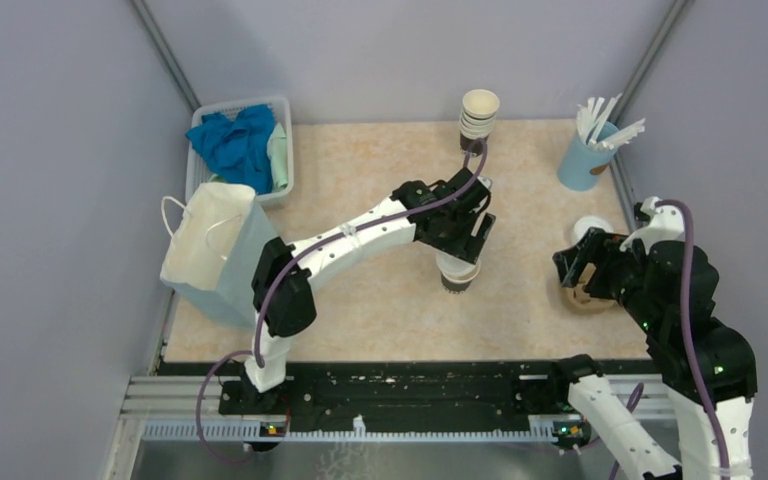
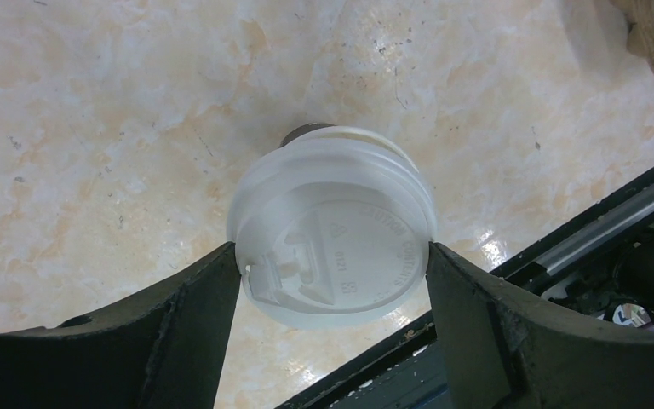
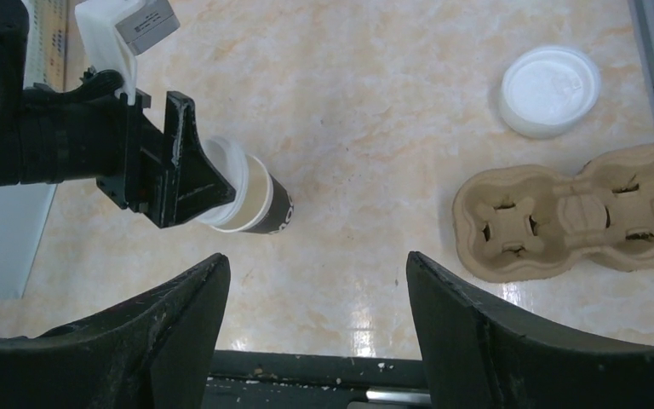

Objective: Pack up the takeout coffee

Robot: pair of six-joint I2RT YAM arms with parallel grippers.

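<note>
The takeout coffee (image 2: pixel 332 230), a dark brown cup under a white sip lid, stands mid-table (image 1: pixel 457 275). My left gripper (image 2: pixel 334 251) reaches down over it, and both fingers press against opposite edges of the lid. The cup's cream rim peeks out beyond the lid at the far side. The right wrist view shows the same cup (image 3: pixel 260 204) with the left fingers (image 3: pixel 179 170) at its top. My right gripper (image 3: pixel 315 258) hovers open over bare table with nothing in it, to the right of the cup (image 1: pixel 575 268).
A cardboard cup carrier (image 3: pixel 562 213) lies at the right, a loose white lid (image 3: pixel 550 89) beyond it. A light blue paper bag (image 1: pixel 210 250) stands at the left edge. At the back are a cup stack (image 1: pixel 478 118), a blue holder of stirrers (image 1: pixel 590 155) and a basket (image 1: pixel 285 150) of cloths.
</note>
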